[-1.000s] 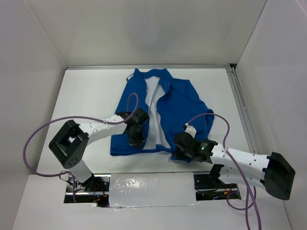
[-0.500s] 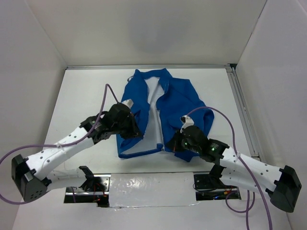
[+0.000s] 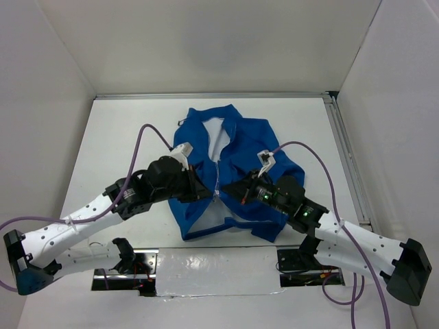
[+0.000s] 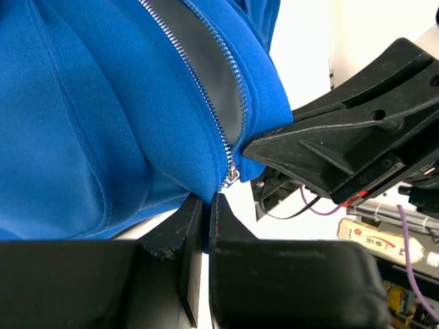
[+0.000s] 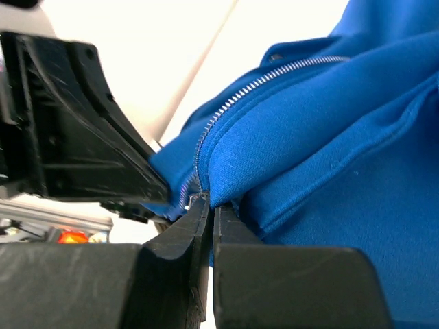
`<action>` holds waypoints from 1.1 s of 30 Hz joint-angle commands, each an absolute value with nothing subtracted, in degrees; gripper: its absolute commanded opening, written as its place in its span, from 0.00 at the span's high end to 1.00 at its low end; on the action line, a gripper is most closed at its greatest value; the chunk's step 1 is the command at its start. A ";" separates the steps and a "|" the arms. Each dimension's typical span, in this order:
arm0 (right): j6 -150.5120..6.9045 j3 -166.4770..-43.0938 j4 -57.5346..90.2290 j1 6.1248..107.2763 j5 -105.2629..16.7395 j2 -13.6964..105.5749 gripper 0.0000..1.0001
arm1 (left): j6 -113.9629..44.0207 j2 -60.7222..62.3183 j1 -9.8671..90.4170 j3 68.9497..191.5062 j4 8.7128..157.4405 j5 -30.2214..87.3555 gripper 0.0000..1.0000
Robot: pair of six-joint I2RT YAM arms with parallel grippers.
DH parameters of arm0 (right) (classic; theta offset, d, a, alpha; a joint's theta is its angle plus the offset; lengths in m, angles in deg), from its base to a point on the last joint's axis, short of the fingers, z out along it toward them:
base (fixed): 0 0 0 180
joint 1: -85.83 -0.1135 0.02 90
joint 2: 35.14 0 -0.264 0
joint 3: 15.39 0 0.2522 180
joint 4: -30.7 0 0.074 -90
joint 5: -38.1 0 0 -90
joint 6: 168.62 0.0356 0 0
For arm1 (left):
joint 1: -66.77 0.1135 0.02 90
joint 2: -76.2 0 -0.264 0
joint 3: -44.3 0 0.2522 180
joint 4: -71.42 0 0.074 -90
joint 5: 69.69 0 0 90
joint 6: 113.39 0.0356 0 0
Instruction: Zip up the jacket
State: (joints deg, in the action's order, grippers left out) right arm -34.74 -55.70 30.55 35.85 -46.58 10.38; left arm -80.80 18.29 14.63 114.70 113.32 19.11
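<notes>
A: What is laid on the white table (image 3: pixel 123 130)?

B: The blue jacket (image 3: pixel 254 147) is spread in the middle, between the two arms.

A: What is held by the claws?

B: The left claw (image 4: pixel 206 205) is squeezed onto the jacket's bottom edge. The right claw (image 5: pixel 209 209) is pinched tight on the other edge, close beside it. The foot of the zipper (image 5: pixel 260 82) is found there.

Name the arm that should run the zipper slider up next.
Right, probably. The right gripper is shut at the zipper slider, while the left gripper pinches the jacket just beside it, well placed to anchor.
</notes>
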 commanded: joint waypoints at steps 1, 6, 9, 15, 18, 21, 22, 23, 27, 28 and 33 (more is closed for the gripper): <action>-32.74 -54.21 40.67 35.90 -45.49 10.56 1.00 | -84.46 20.13 13.34 113.79 107.33 15.49 1.00; -30.37 -51.65 42.79 35.91 -44.53 9.68 1.00 | -85.89 21.97 10.71 110.01 100.50 10.91 1.00; -30.19 -51.74 40.86 35.82 -44.08 9.07 1.00 | -82.90 22.24 10.35 108.86 97.14 9.59 1.00; -28.96 -51.21 39.61 35.73 -42.86 7.75 1.00 | -82.54 22.42 9.91 106.76 94.42 7.65 1.00; -28.08 -50.86 39.35 35.73 -42.15 7.84 1.00 | -82.11 22.50 9.91 105.08 91.08 7.91 1.00; -27.12 -49.98 39.97 35.82 -42.06 7.57 1.00 | -81.75 22.24 9.73 105.17 90.10 7.91 1.00; -26.85 -49.81 40.06 35.73 -42.58 7.49 1.00 | -81.84 22.24 9.82 105.08 90.19 7.91 1.00; -26.85 -49.72 40.32 35.82 -42.85 7.05 1.00 | -82.27 22.33 9.82 105.08 90.36 7.74 1.00; -26.59 -49.28 39.97 35.73 -45.22 6.34 1.00 | -82.89 23.82 9.73 103.68 89.84 7.91 1.00; -25.98 -49.02 40.40 35.82 -46.35 5.99 1.00 | -83.33 24.26 9.73 103.33 89.84 7.91 1.00; -24.92 -47.08 43.66 35.73 -46.89 6.34 1.00 | -84.73 26.37 9.64 100.95 87.91 7.74 1.00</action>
